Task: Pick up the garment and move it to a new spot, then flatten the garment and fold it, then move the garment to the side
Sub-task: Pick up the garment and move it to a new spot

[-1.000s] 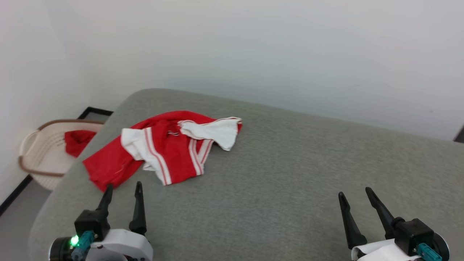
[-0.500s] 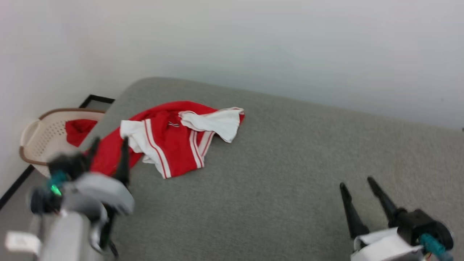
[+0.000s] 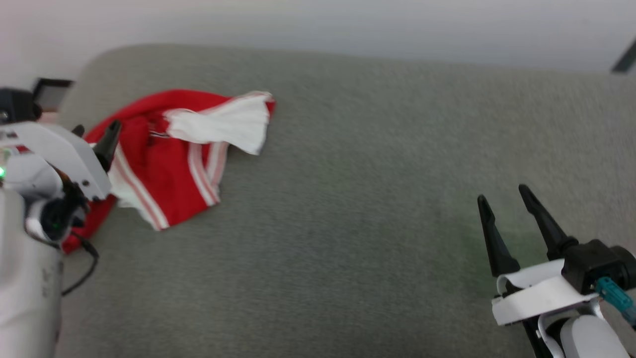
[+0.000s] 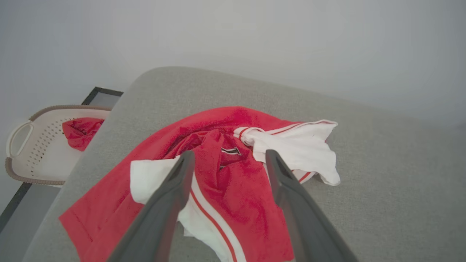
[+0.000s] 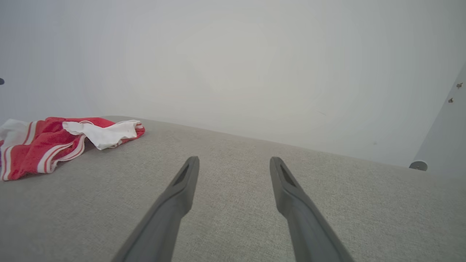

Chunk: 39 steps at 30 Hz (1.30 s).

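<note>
A red jersey T-shirt, the garment [image 3: 169, 149], lies crumpled near the far left corner of a grey fabric-covered surface [image 3: 348, 238]. One white sleeve is flopped over the top and striped trim shows along its folds.

The left gripper [image 3: 94, 132] hangs over the garment's left part with its two dark fingers spread and nothing between them. In the left wrist view those fingers frame the bunched red middle of the shirt [image 4: 233, 189]. This looks like the line-up for a first pinch, aimed at a thick fold that would lift the whole heap. The tips do not touch the cloth yet.

The right gripper [image 3: 502, 195] is also spread wide and empty, over bare surface well apart from the shirt. It is probably kept clear until the flattening needs two grips.

The surface is soft-looking, finely textured and rounded at the corner, with plenty of free room to the right. Behind it stands a plain pale wall [image 4: 255, 43]. Beside the left edge, down on the floor, sits a beige basket [image 4: 22, 153] holding a separate red cloth [image 4: 78, 133].
</note>
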{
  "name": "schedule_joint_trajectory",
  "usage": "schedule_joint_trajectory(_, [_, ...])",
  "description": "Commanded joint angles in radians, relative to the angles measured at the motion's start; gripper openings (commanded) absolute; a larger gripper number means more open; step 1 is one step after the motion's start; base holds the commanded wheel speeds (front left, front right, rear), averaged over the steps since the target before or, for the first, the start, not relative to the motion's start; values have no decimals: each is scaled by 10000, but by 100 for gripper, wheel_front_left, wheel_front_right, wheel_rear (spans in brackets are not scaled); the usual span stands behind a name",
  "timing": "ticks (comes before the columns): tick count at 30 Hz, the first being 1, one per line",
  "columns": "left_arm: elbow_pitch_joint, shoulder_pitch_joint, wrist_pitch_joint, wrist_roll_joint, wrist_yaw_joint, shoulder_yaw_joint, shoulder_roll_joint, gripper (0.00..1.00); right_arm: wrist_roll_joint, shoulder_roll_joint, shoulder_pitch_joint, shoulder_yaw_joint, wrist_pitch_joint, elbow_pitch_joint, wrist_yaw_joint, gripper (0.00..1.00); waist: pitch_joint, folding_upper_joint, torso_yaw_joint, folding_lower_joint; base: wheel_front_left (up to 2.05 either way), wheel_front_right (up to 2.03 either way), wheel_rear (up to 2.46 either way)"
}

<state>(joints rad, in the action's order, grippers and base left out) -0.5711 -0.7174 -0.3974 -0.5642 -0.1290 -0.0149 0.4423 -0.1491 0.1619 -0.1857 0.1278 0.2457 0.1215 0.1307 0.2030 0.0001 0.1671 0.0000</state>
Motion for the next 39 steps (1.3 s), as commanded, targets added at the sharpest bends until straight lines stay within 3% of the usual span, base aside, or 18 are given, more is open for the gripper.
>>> schedule_joint_trajectory(1, [-187, -228, -236, -44, -23, -43, 66, 100, -8, 37, -192, 21, 27, -39, 1, 100, 1152, -1, -1030, 0, 0, 0, 0])
schedule_joint_trajectory(6, [-1259, -941, -1684, -229, 101, -222, 407, 100, 63, 8, -506, 182, 80, -77, 1, 100, 1561, -1, -1310, 0, 0, 0, 0])
schedule_joint_trajectory(14, [-2632, -1561, -3362, -252, 740, -452, 489, 100, 6, 72, -787, 274, 102, -190, 1, 100, 1963, -1, -1545, 0, 0, 0, 0])
schedule_joint_trajectory(23, [-3479, -1499, -3531, -323, 952, -632, 104, 100, 50, 65, -983, 308, -48, -434, 1, 100, 2293, -1, -1646, 0, 0, 0, 0])
schedule_joint_trajectory(24, [-3592, -1491, -3512, -319, 945, -653, 62, 77, 55, 67, -1030, 310, -50, -452, 1, 100, 2307, -1, -1649, 0, 0, 0, 0])
schedule_joint_trajectory(25, [-3713, -1458, -3511, -340, 904, -675, 8, 43, 59, 53, -1064, 312, -58, -466, 1, 100, 2304, -1, -1648, 0, 0, 0, 0])
schedule_joint_trajectory(26, [-3822, -1441, -3512, -378, 902, -671, -47, 0, 74, 37, -1068, 314, -65, -471, 1, 100, 2281, -1, -1640, 0, 0, 0, 0])
schedule_joint_trajectory(39, [-3426, -1952, -2369, 342, 590, -1231, 550, 0, 11, 14, -358, 148, -20, -214, 1, 100, 893, -1, -1053, 0, 0, 0, 0])
